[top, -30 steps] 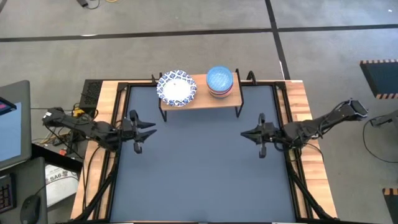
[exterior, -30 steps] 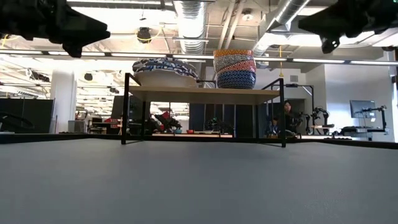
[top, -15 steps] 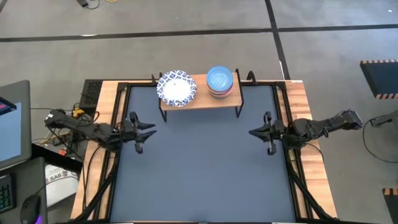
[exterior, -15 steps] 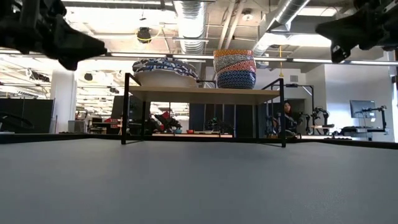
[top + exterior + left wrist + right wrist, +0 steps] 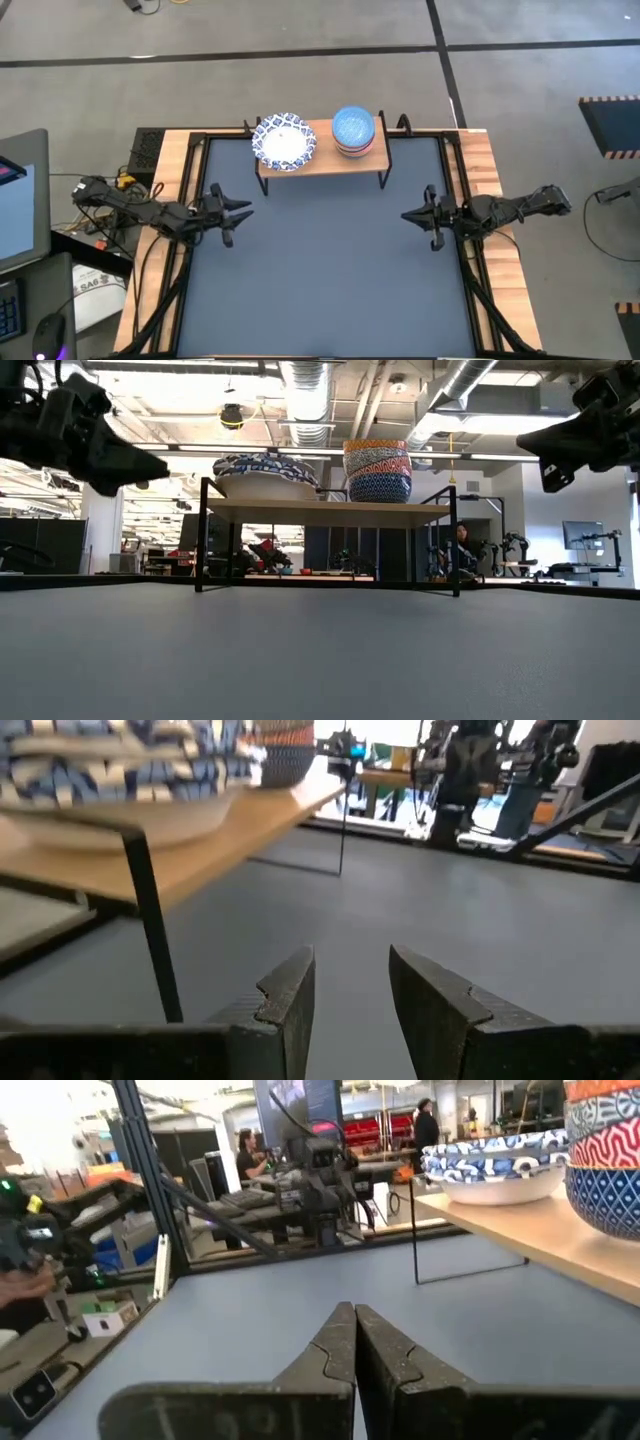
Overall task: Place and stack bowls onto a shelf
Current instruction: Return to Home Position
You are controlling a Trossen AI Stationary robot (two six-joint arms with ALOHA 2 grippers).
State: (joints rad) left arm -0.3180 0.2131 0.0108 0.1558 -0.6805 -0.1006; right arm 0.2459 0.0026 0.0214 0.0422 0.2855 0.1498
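Both empty, my left pincer (image 5: 232, 210), spread, and my right pincer (image 5: 412, 215), pressed together, hang at the tabletop (image 5: 320, 285) sides, well apart from the shelf (image 5: 325, 159), lest I knock its stacked white bowls (image 5: 285, 141) and small bowls (image 5: 353, 129).

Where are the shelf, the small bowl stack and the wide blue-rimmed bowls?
shelf (image 5: 325, 163): high view, bare wood board.
small bowl stack (image 5: 353, 127): high view, top light blue bowl.
wide white bowls (image 5: 285, 143): high view, top bowl's white centre.
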